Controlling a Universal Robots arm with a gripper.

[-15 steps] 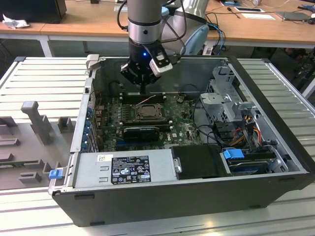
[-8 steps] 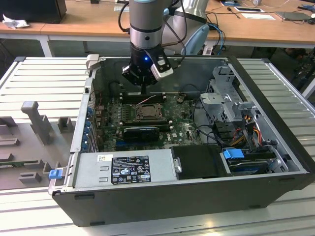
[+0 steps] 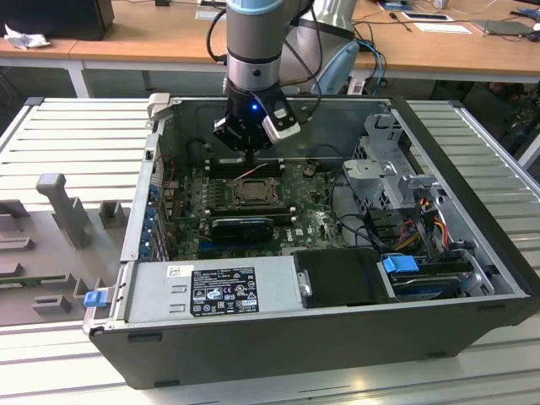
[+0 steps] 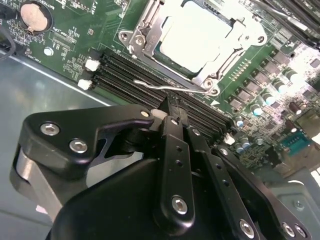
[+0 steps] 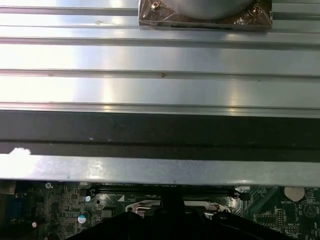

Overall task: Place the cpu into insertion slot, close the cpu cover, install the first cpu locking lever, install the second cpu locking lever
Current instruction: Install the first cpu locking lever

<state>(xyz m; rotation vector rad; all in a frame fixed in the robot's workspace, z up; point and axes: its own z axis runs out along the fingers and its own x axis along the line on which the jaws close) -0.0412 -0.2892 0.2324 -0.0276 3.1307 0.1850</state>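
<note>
The cpu (image 4: 195, 37), pale silver on top, lies in the insertion slot (image 3: 251, 192) on the green board. The cpu cover (image 4: 142, 30), a metal frame, lies flat around the chip's edges. A thin silver locking lever (image 4: 150, 85) sticks out at an angle from the socket's corner, over the memory slots. My gripper (image 4: 170, 107) is shut, its black fingertips together and right at that lever; whether they touch it I cannot tell. In the exterior view the gripper (image 3: 246, 150) hangs just above the far side of the socket, inside the open computer case. The first wrist view shows it (image 5: 172, 207) over the socket's edge.
Black memory slots (image 4: 125, 70) run between the gripper and the socket. Black memory modules and the grey power supply (image 3: 224, 291) sit on the near side. A drive cage (image 3: 396, 169) and cables are at the exterior view's right. The case wall (image 5: 160, 167) stands close behind.
</note>
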